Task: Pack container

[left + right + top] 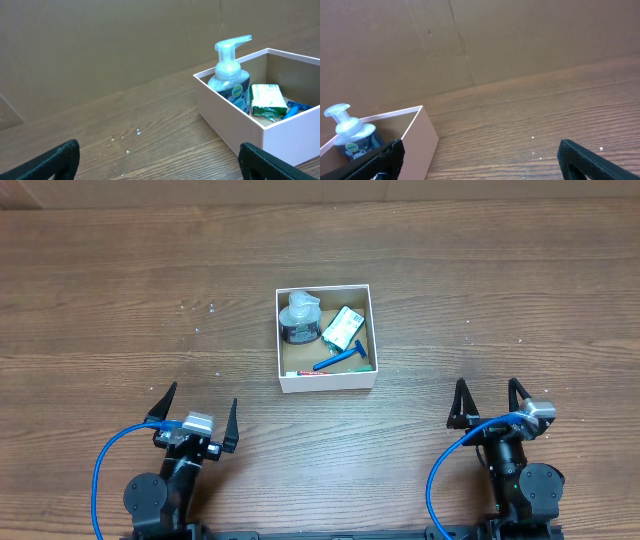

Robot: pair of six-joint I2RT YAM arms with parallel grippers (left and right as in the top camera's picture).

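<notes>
The container [327, 384], a square white-walled box with a brown floor, sits at the table's middle. It holds a clear pump soap bottle [299, 318], a green-and-white soap box [343, 328], a blue razor [340, 360] and a thin tube along its near wall. The box also shows in the left wrist view [235, 125] with the pump bottle [230, 80] upright inside, and in the right wrist view [422, 140]. My left gripper [195, 412] is open and empty near the front left. My right gripper [490, 402] is open and empty near the front right.
The table is dark wood [130, 310]. A brown cardboard wall [100, 45] stands along the far side. Blue cables loop beside each arm base at the front edge.
</notes>
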